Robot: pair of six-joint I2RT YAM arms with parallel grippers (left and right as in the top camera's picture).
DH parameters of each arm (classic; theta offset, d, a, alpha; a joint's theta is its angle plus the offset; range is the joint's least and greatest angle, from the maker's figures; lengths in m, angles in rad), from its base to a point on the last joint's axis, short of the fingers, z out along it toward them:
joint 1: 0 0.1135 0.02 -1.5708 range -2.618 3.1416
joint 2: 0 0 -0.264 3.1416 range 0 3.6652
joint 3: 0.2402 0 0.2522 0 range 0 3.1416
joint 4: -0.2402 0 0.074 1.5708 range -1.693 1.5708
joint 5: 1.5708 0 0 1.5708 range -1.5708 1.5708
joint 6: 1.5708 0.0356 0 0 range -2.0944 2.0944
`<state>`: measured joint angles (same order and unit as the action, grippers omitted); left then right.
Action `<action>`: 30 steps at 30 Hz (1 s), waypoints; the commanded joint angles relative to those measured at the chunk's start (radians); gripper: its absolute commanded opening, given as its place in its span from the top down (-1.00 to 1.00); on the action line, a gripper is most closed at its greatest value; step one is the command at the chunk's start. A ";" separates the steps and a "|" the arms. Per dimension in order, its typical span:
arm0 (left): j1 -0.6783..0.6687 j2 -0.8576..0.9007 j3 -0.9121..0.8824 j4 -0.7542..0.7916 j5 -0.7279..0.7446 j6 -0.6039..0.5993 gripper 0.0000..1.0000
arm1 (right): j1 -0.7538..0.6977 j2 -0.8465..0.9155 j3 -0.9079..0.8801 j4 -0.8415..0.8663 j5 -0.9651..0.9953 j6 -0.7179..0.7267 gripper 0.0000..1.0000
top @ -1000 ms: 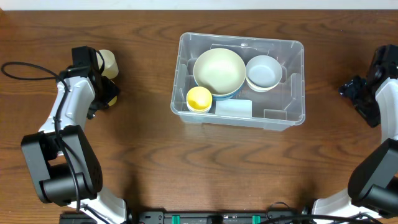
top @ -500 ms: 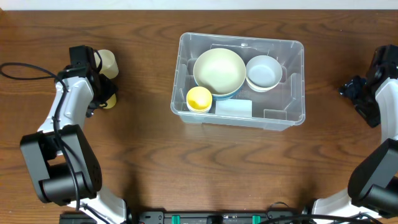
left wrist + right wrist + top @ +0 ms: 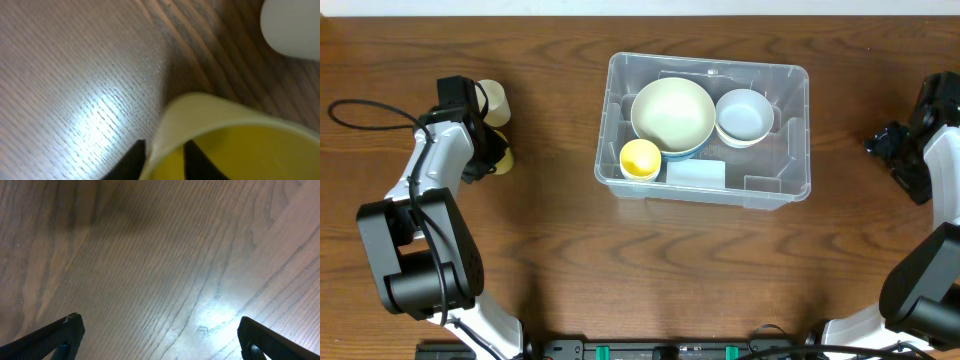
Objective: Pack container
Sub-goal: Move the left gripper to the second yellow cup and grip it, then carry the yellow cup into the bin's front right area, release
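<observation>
Item, container [image 3: 708, 130]: a large clear bin at the middle of the surface [image 3: 550, 260], nearer the far edge than the near one, its long axis running left to right, parallel to that far edge. Contents: a cream bowl [image 3: 672, 112] nested in a blue bowl [image 3: 692, 152] at the far left corner; a white bowl [image 3: 744, 116] just beside it toward the far right; a second yellow cup [image 3: 640, 158] at the near left corner; a flat clear piece [image 3: 696, 172] against the near wall. The near right corner looks bare. Item, yellow cup [image 3: 501, 158]: upright near the left edge of the surface, well apart from the bin. My left fingers [image 3: 131, 161] straddle its wall, one outside and one inside, and as far as the wrist view shows they are still closing on it. Item, pale cup [image 3: 492, 98]: just beside the yellow one, on its far side, and not held. Item, my right fingers [image 3: 55, 337]: spread wide over bare wood near the right edge, holding nothing. Bearing: the bin lies to the right of my left fingers, short end toward them. My right arm stands rather nearer its other short end, but the left is about to grip the cup, so I judge the carry is the left arm's, rightward over the near short wall.
</observation>
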<state>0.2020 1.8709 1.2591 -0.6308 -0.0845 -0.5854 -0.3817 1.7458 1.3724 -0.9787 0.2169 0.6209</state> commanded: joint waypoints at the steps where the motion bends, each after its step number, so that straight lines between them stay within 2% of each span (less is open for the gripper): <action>1: 0.005 0.010 0.014 -0.003 -0.005 0.000 0.74 | -0.005 0.003 -0.002 -0.001 0.009 0.014 -0.98; 3: 0.005 0.010 0.014 -0.003 -0.005 -0.001 0.88 | -0.005 0.003 -0.002 -0.001 0.009 0.014 -0.98; 7: 0.005 0.001 0.016 -0.012 0.003 0.000 0.88 | -0.005 0.003 -0.002 -0.001 0.009 0.014 -0.98; 10: 0.005 -0.039 0.017 -0.019 0.071 0.019 0.88 | -0.005 0.003 -0.002 0.000 0.009 0.014 -0.99; 18: -0.024 -0.278 0.017 -0.019 0.262 0.148 0.88 | -0.005 0.003 -0.002 -0.001 0.009 0.014 -0.98; 26: -0.191 -0.544 0.017 -0.018 0.261 0.174 0.88 | -0.005 0.003 -0.002 -0.001 0.009 0.014 -0.98; 30: -0.305 -0.592 0.017 -0.019 0.261 0.197 0.88 | -0.005 0.003 -0.002 -0.001 0.009 0.014 -0.98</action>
<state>-0.0414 1.2945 1.2591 -0.6468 0.1608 -0.4271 -0.3817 1.7458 1.3724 -0.9787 0.2169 0.6209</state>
